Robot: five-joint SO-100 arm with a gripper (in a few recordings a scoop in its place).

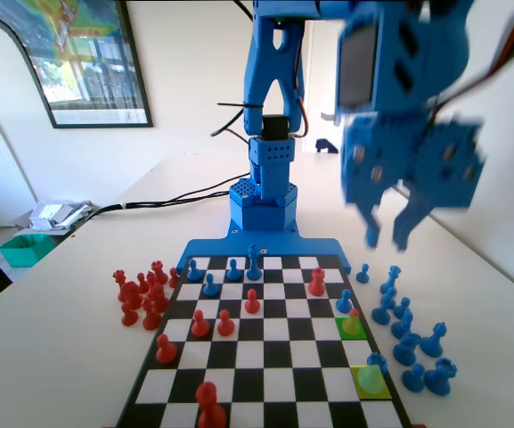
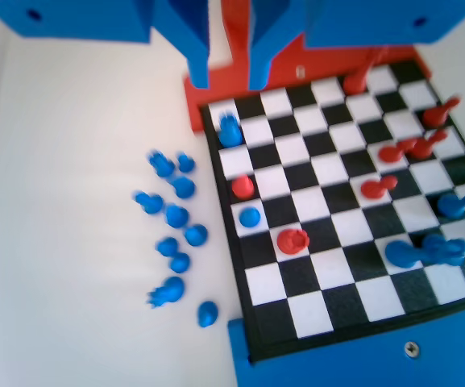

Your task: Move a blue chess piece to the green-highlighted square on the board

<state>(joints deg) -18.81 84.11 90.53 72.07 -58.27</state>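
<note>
I see the board (image 1: 265,357) checkered black and white with a dark rim, joined to a blue base plate (image 1: 261,245). The green-highlighted square (image 1: 370,381) is bright green; at its 6 o'clock sits a paler yellow-green square (image 1: 352,325). Red pieces (image 1: 142,294) cluster at the board's 9 o'clock, blue pieces (image 1: 408,334) at 3 o'clock. The gripper (image 1: 390,236) is blue. The table (image 1: 61,339) is white.
</note>
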